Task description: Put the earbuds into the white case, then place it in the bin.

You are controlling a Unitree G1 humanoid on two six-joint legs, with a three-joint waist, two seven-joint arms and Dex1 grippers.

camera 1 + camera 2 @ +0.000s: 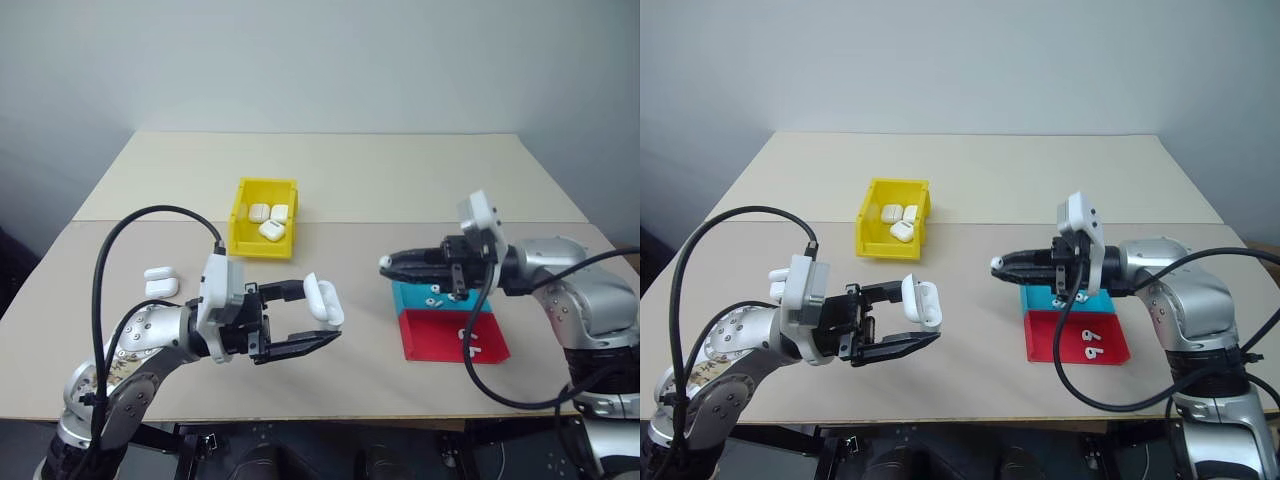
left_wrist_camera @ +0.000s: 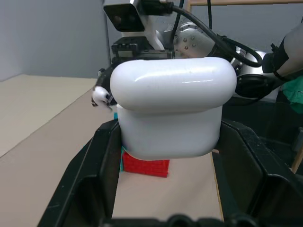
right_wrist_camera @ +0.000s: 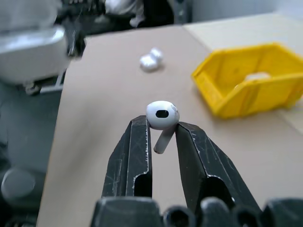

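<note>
Earbuds work sits on a wide tan table (image 1: 400,180) that takes up the middle of the head views. At upper centre-left of the frame stands the yellow bin (image 1: 263,218), with three white cases lying inside it. Toward the lower right lie two flat trays side by side and touching: a teal tray (image 1: 1040,300), partly hidden behind the right arm, and a red tray (image 1: 1045,340) in front of it. On the red tray rest two loose earbuds (image 1: 1090,343). One spare case lies open on the table at the left edge, above the left arm.

Lower left of centre, the left tool (image 1: 322,318) points toward the right of the frame, its fingers spread wide around the white case (image 1: 324,299), which it grips by the sides; the case lid is open, as the head views show.

Right of centre, the right tool (image 1: 386,264) points back at the left one, held above the table and well apart from the case. Its fingers are nearly closed, pinching one earbud (image 3: 162,116) by the stem, with the rounded head sticking out past the fingertips.
</note>
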